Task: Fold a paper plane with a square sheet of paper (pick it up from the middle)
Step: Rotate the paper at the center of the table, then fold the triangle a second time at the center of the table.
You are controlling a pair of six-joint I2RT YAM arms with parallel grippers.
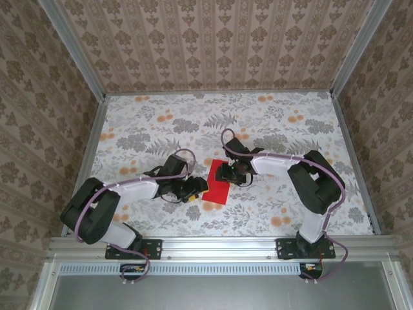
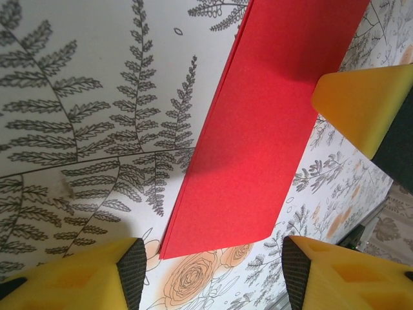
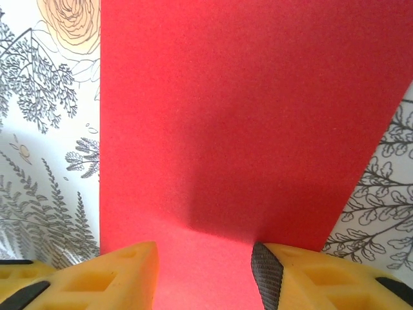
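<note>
The red sheet of paper [image 1: 218,183] lies flat on the table's middle as a narrow rectangle, folded double, with two layers showing along its long edge [image 2: 258,129]. My left gripper [image 1: 195,189] stands open at the sheet's near short end, its yellow fingers straddling that end [image 2: 213,274] without touching it. My right gripper [image 1: 227,172] hovers open over the sheet's far part, with red paper [image 3: 245,110] spread between and beyond its fingers [image 3: 203,278]. A yellow finger [image 2: 361,103] of the right gripper pokes in over the sheet's right edge.
The table [image 1: 148,123] has a floral and fern print cover. Patterned walls close it in on the left, back and right, with metal rails [image 1: 213,247] along the near edge. Both arms reach in towards the centre.
</note>
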